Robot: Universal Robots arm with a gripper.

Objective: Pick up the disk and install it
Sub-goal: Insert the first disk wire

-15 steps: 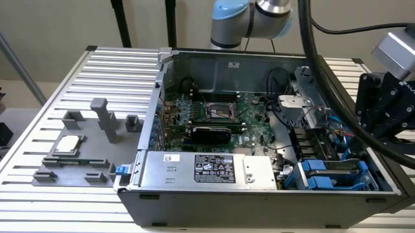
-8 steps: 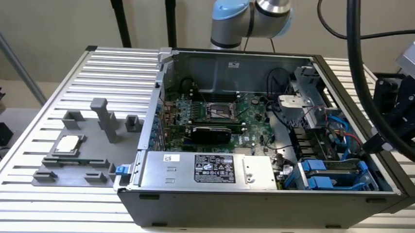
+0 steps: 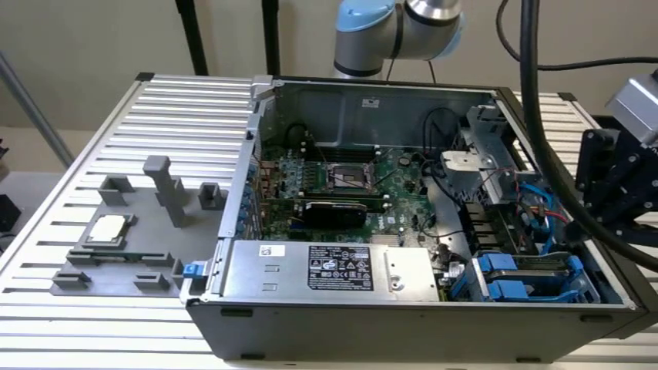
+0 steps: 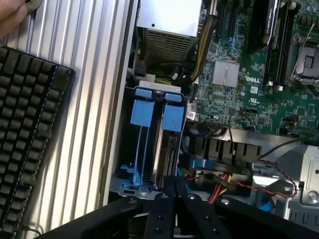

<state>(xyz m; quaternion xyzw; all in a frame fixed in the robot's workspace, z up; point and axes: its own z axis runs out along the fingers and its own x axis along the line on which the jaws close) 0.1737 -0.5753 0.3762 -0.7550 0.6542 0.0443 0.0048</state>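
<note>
The end effector (image 4: 174, 183) is being held clenched and empty at the edge of the drive cage (image 4: 122, 186), where the disk (image 4: 159, 149), as far as can be judged, is being kept upright by blue carrier rails (image 4: 172, 117).

Blue drive carriers (image 4: 142, 113), green motherboard (image 4: 274, 107), black keyboard (image 4: 30, 129), silver ribbed table (image 4: 82, 99)

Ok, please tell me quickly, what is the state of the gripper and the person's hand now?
Gripper: closed, nothing visible between its fingertips.
Person's hand: fingers bent; whether it holds something cannot be told.
</note>
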